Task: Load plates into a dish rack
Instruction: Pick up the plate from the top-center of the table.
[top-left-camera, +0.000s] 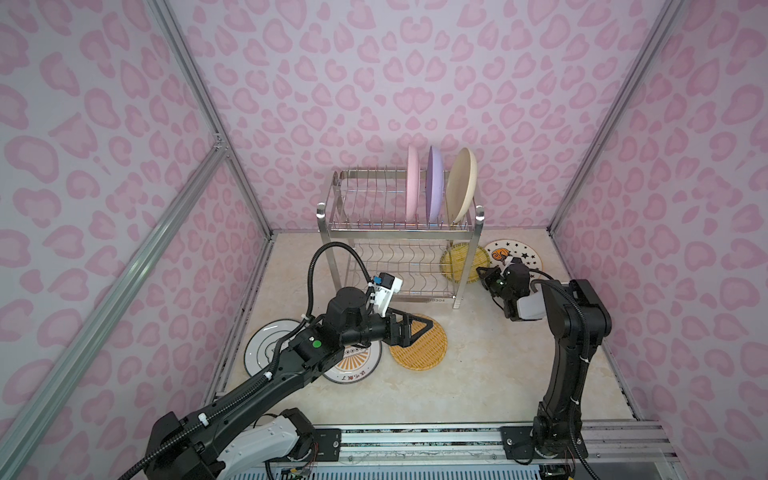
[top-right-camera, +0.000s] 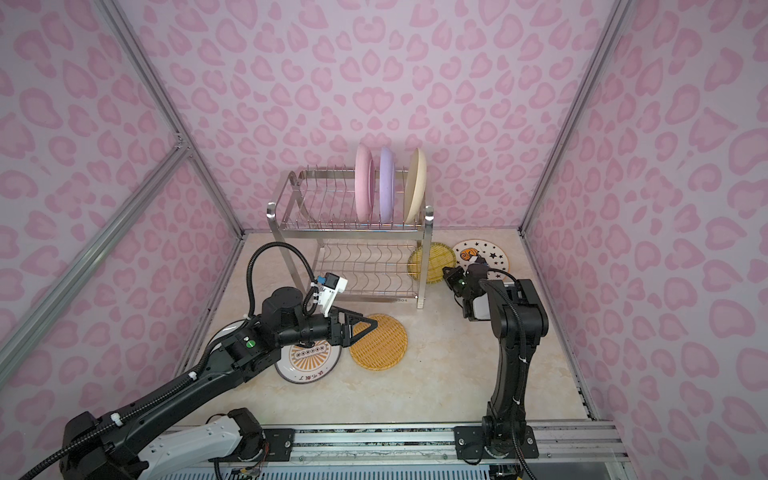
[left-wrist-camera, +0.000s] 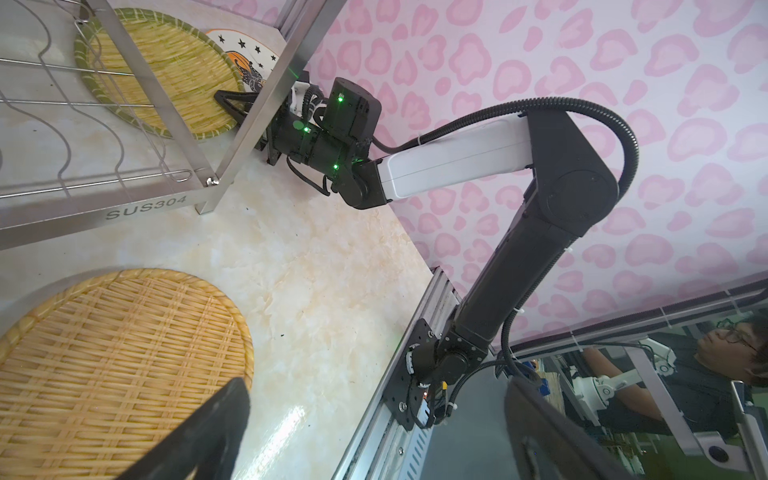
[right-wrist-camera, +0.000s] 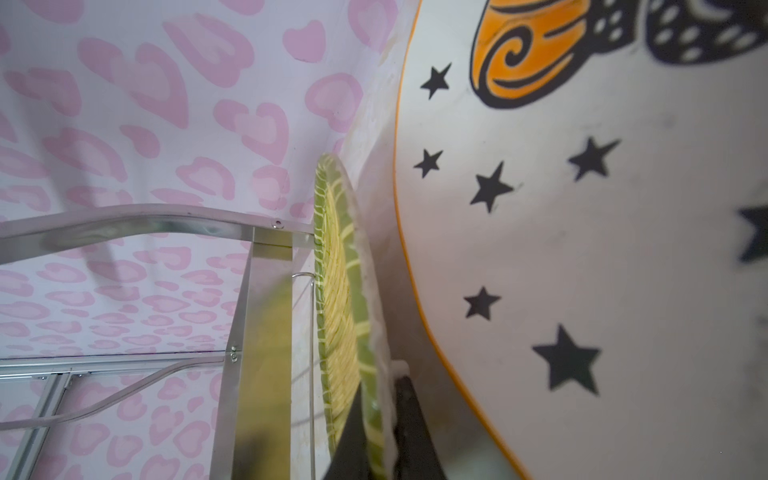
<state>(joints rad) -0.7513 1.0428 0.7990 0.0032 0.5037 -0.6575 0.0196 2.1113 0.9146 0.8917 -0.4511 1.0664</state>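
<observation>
The dish rack (top-left-camera: 399, 227) stands at the back, with a pink plate (top-left-camera: 412, 183), a lilac plate (top-left-camera: 435, 183) and a cream plate (top-left-camera: 461, 185) upright on its top tier. A green-rimmed woven plate (top-left-camera: 457, 259) lies by the rack's right legs. My right gripper (right-wrist-camera: 380, 424) is shut on its rim (right-wrist-camera: 338, 291), beside the star plate (right-wrist-camera: 582, 249). My left gripper (top-left-camera: 420, 328) hovers open over a yellow woven plate (top-left-camera: 424, 353), holding nothing. A sunburst plate (top-left-camera: 353, 365) and a dark-rimmed plate (top-left-camera: 262, 345) lie partly under the left arm.
Pink patterned walls close in the marble table (top-left-camera: 478, 374) on three sides. An aluminium rail (top-left-camera: 415, 440) carrying both arm bases runs along the front edge. The rack's front right leg (left-wrist-camera: 249, 124) stands close to the right gripper.
</observation>
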